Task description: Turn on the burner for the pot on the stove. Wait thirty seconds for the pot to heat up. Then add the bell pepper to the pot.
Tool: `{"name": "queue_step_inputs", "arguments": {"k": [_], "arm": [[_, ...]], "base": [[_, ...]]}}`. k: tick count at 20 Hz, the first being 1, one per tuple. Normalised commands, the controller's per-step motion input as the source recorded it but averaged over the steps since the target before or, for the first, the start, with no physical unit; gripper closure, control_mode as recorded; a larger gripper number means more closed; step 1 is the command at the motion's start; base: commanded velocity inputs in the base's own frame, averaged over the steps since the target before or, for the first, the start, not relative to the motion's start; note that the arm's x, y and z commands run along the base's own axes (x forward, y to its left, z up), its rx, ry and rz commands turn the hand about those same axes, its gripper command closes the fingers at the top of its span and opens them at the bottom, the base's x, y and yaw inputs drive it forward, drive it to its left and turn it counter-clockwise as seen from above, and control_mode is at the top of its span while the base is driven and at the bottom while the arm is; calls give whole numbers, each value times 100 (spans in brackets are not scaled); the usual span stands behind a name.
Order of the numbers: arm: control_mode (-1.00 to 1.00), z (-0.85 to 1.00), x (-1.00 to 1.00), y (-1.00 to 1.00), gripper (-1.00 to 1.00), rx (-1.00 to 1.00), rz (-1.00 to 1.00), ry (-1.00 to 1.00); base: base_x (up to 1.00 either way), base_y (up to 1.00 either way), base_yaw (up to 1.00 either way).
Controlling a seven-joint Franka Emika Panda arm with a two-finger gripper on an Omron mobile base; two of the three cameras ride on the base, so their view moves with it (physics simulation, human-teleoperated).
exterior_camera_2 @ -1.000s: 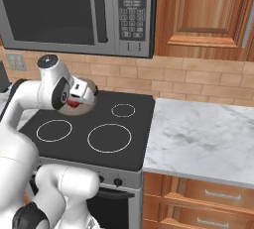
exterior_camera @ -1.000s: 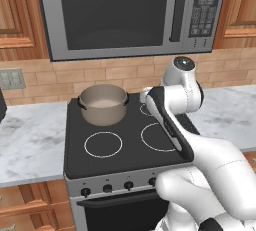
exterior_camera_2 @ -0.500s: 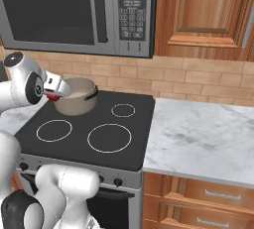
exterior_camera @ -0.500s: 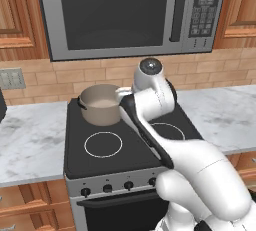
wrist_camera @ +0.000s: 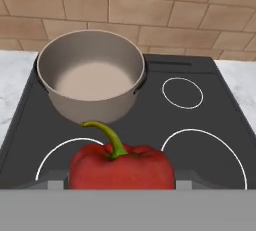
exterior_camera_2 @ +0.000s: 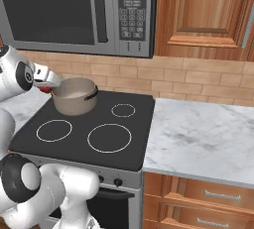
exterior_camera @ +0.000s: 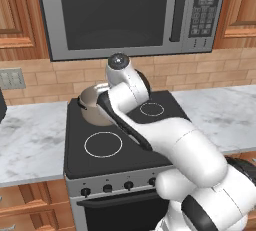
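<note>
Stove (exterior_camera_2: 79, 139) first: pot (exterior_camera_2: 74, 95) sits on back left ring, empty. Pepper (wrist_camera: 122, 167) clamped in gripper (exterior_camera_2: 49, 83), held just in front of pot rim, not over it yet. Pepper looks light, glossy, slippery, so you'd best keep squeeze on its fat sides. Fingers mostly hidden behind pepper; can't tell if burner's on.

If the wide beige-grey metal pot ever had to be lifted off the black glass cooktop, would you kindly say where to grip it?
Grip the wide beige-grey metal pot at its rim beside a small dark side handle, coming from above. It stands upright and open, too wide to span, while the thin wall suits a pinch.
</note>
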Motion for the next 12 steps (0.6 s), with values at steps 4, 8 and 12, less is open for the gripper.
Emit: {"name": "queue_step_inputs", "arguments": {"k": [4, 8, 12], "arm": [[-100, -15, 45, 0, 100, 0, 0, 9], [-100, -23, 47, 0, 100, 0, 0, 5], [-100, -29, 44, 0, 100, 0, 0, 0]], "base": [[0, 0, 0], [0, 0, 0], [0, 0, 0]]}}
